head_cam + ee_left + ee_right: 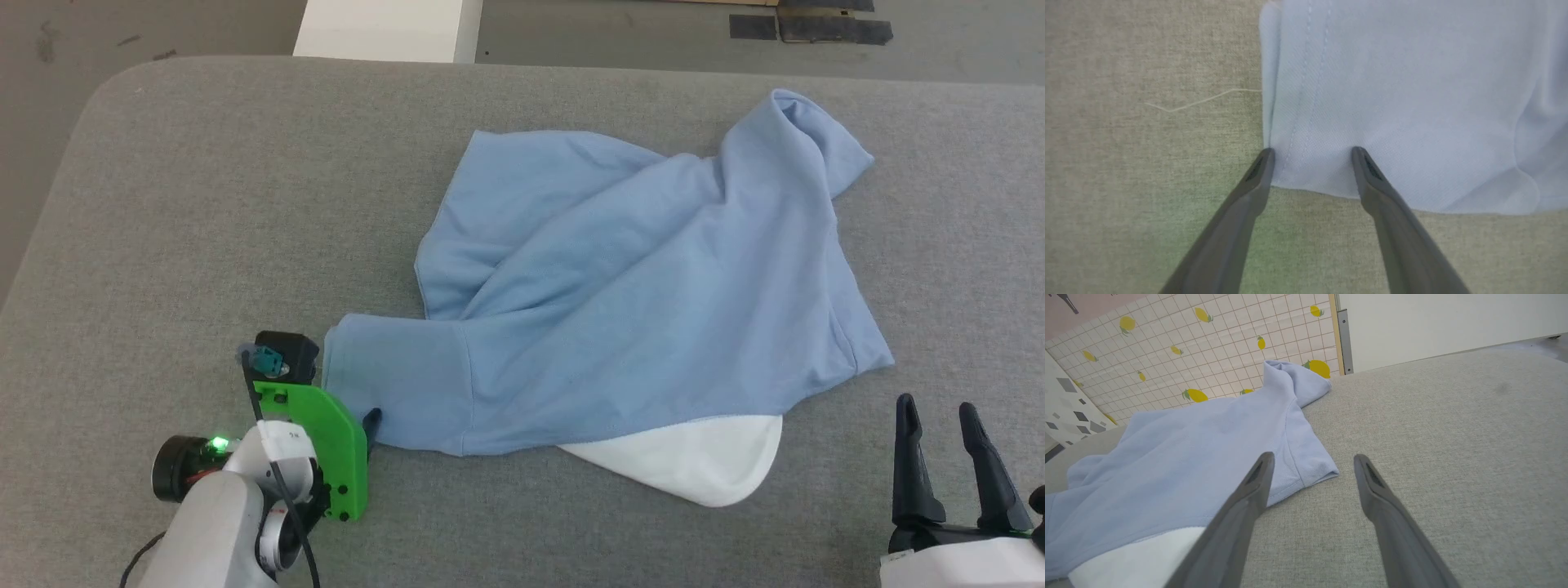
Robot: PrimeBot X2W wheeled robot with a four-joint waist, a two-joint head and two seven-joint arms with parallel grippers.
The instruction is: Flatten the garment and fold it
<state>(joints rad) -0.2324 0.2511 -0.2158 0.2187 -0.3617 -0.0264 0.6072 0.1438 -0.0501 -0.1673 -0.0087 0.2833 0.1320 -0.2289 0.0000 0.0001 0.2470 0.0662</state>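
Flattening step: our left gripper (pixel 1312 152), jaws apart, straddles garment (pixel 637 286) sleeve hem; next we pinch, pull outward.

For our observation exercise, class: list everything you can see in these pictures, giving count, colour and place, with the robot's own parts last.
garment: one, light blue with white at its near edge, crumpled mid-table
table: one, grey fabric, under the garment
loose thread: one, pale, on the table beside the sleeve hem
lemon-print wall: one, white with yellow lemons, beyond the table
left gripper: one, dark, open, fingertips at a sleeve corner
right gripper: one, dark, open, over the table's near right
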